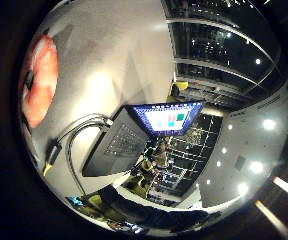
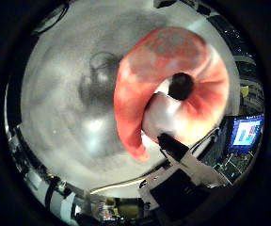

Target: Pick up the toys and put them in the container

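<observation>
The robot hand (image 2: pixel 182 174) shows only white and black parts at the lower right of the thumb side view; its finger state cannot be told. The orange toy (image 2: pixel 173 89) fills that view's centre, close to the palm, above the grey surface (image 2: pixel 65 117). Risk: an unsecured toy drops. Both views show a laptop (image 1: pixel 134 137). No container appears.

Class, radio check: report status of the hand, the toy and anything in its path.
Hand at the toy, one finger against it; grip not clear. Orange-red curved toy close under the palm, over grey table. Open laptop on table, off to one side. No container in view.
</observation>
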You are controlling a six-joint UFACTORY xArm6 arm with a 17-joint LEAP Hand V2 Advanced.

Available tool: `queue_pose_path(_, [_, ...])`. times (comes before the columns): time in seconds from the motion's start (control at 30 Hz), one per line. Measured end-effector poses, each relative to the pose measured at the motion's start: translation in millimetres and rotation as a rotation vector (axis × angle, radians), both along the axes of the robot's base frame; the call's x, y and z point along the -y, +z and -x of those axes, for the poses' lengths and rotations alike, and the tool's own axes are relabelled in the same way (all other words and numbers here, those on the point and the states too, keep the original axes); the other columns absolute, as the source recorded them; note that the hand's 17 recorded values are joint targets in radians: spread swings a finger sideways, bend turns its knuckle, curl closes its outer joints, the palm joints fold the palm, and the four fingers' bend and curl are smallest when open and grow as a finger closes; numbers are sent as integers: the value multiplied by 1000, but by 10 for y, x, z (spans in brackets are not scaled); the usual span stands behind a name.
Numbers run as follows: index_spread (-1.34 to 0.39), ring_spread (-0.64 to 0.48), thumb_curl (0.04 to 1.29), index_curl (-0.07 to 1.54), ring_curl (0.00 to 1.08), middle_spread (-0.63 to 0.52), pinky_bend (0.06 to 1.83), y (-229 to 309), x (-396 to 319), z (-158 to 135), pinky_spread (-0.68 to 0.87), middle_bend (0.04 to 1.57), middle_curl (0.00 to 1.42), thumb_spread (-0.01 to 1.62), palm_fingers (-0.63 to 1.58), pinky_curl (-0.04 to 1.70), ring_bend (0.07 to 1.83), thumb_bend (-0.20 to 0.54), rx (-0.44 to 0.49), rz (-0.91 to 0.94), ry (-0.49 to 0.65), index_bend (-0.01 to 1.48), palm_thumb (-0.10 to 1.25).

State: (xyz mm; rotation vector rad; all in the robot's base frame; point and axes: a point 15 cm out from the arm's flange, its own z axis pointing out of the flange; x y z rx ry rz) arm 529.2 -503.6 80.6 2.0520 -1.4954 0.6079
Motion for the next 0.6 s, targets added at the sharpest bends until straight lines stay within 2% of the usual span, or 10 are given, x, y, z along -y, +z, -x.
queue_pose_path(0.17, [-380, 101, 355, 221, 282, 7, 404, -54, -16, 3, 355, 270, 344, 889, 88, 316, 327, -26, -13, -3, 10, 142, 793])
queue_pose_path(0.33, [-402, -37, 357, 221, 289, -85, 393, -38, 4, 14, 284, 350, 358, 881, 314, 299, 430, -25, -24, 5, 21, 147, 804])
queue_pose_path(0.37, [-412, -120, 358, 214, 303, -146, 382, -17, 17, 16, 190, 431, 380, 882, 504, 281, 531, -24, -24, 9, 22, 147, 810])
queue_pose_path(0.43, [-437, -275, 362, 206, 368, -264, 580, 23, 54, 37, -117, 509, 418, 874, 814, 316, 729, -26, -23, 14, 20, 136, 815])
queue_pose_path(0.47, [-443, -300, 363, 213, 387, -282, 619, 47, 87, 59, -179, 521, 429, 873, 837, 333, 759, -25, -24, 16, 20, 149, 819])
queue_pose_path(0.5, [-452, -315, 364, 224, 412, -293, 687, 51, 101, 74, -264, 556, 447, 873, 1016, 355, 815, -26, -26, 16, 20, 186, 820])
queue_pose_path(0.53, [-462, -333, 365, 224, 416, -309, 734, 48, 115, 90, -348, 567, 458, 872, 1067, 363, 834, -27, -30, 16, 21, 181, 821])
queue_pose_path(0.6, [-470, -340, 368, 243, 431, -316, 746, 64, 166, 133, -395, 587, 473, 869, 1095, 372, 848, -25, -36, 17, 21, 206, 826])
